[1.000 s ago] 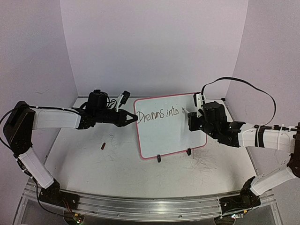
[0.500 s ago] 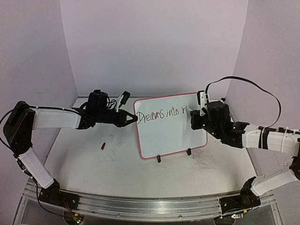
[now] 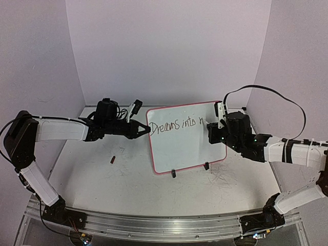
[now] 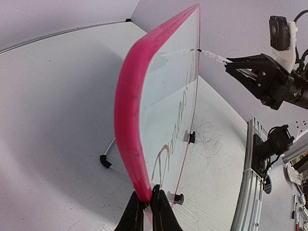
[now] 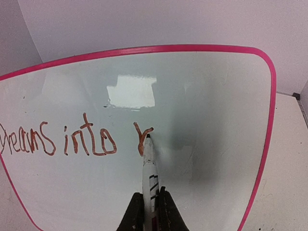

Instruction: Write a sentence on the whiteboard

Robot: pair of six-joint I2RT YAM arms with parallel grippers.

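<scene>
The whiteboard stands upright on the table, glossy white with a pink frame. My left gripper is shut on its left edge; in the left wrist view the fingers pinch the pink frame. My right gripper is shut on a white marker, and the marker's tip touches the board. The sentence reads "Dreams into r" in thin dark handwriting, with the tip at the top right of the "r". From the left wrist, the marker meets the board near its far edge.
A small dark red cap lies on the tabletop left of the board. Black clip feet hold the board's bottom edge. Grey scribbles mark the tabletop at the right. Lilac walls close in the back and sides.
My right gripper has shifted a little to the right along the board with the marker. The left gripper and the board have not moved.
</scene>
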